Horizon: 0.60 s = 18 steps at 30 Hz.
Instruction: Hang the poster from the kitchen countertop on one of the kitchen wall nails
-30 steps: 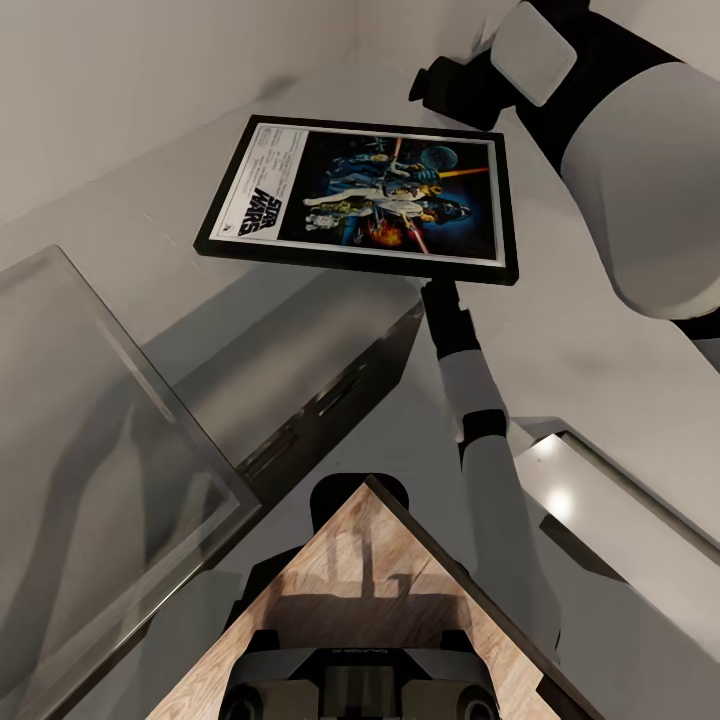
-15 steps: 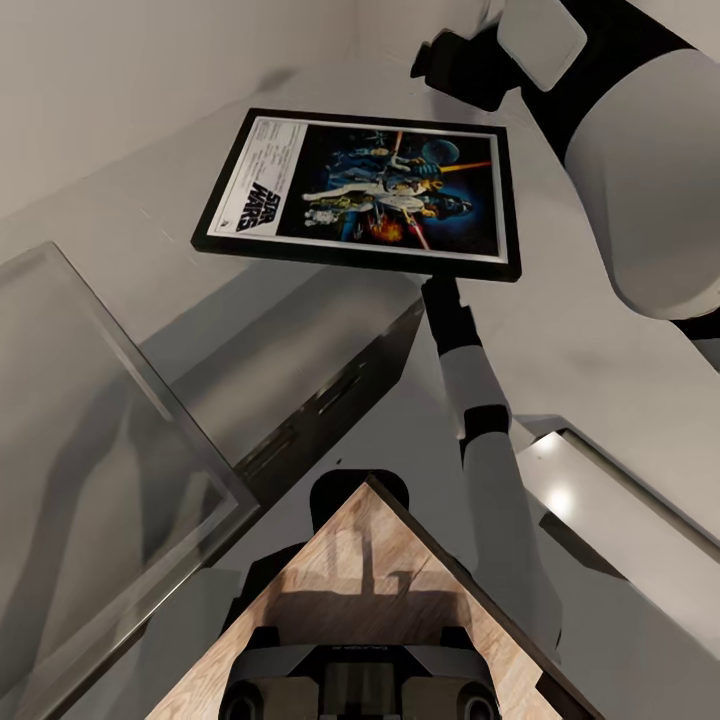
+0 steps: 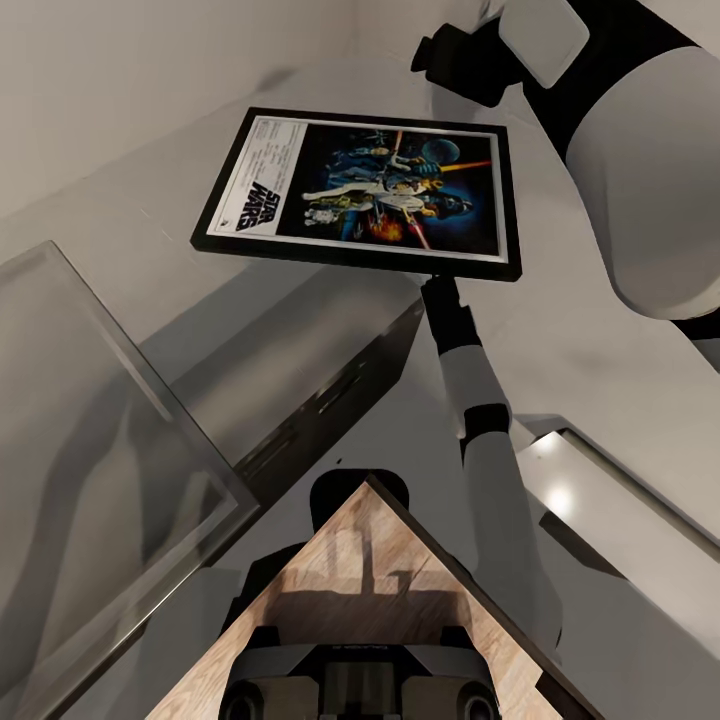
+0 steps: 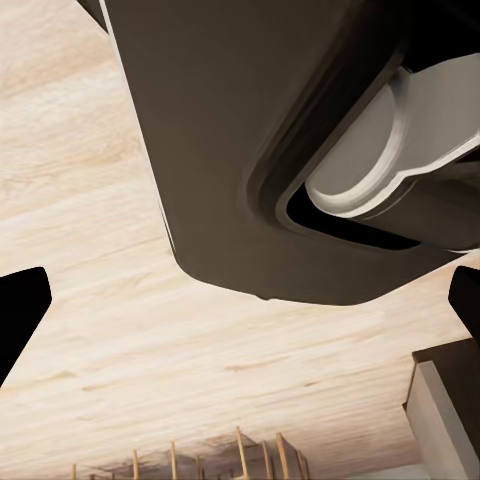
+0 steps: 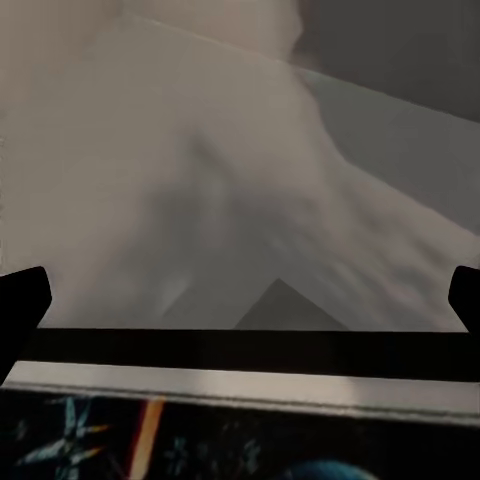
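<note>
The right gripper's point(image 5: 240, 305) fingers point(image 5: 20, 300) show as dark tips at both frame edges with the poster's point(image 3: 365, 190) black frame between them; whether they clamp it I cannot tell. The left gripper's fingers point(image 4: 20, 310) stand apart, empty. The poster sits upper centre, raised over the kitchen countertop point(image 3: 150, 230). I judge it best carried level and slowly toward the pale wall point(image 3: 120, 70). Dark cabinet fronts point(image 3: 330, 390) lie below, mid-frame.

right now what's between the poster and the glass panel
In the head view, light grey countertop lies between the poster and the glass panel.
</note>
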Available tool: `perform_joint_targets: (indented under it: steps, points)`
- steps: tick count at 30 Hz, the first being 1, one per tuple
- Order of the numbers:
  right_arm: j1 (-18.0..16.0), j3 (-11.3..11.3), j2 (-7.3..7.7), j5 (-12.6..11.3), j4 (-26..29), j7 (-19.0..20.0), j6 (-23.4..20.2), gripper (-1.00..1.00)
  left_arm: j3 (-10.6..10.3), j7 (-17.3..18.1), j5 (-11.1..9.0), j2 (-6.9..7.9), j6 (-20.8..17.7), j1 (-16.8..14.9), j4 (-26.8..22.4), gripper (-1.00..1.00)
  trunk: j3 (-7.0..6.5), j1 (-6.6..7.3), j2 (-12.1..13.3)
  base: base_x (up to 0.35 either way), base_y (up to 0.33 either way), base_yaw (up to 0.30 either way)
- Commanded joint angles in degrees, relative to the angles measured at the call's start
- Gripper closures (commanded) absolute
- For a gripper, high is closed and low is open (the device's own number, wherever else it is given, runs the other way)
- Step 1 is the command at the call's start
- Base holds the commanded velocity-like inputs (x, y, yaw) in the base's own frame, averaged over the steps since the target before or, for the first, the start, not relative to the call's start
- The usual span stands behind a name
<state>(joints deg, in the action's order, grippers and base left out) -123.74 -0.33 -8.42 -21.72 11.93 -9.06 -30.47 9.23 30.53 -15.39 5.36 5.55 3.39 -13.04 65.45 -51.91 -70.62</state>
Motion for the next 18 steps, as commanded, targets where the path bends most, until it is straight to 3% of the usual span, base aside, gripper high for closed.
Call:
perform_joint_targets:
  steps: [1,18]
  points:
    - [-0.01,-0.02,-0.02,-0.51,0.10,-0.45,-0.21,-1.00,0.09,0.23,-0.16,0.00,-0.01,0.03,-0.05,-1.00,0.04,-0.01,-0.02,0.000,0.000,0.000]
    - [-0.01,0.02,-0.02,-0.52,0.11,-0.35,-0.21,-1.00,0.09,0.23,-0.16,0.00,-0.01,0.03,-0.05,-1.00,0.45,-0.01,-0.02,0.000,0.000,0.000]
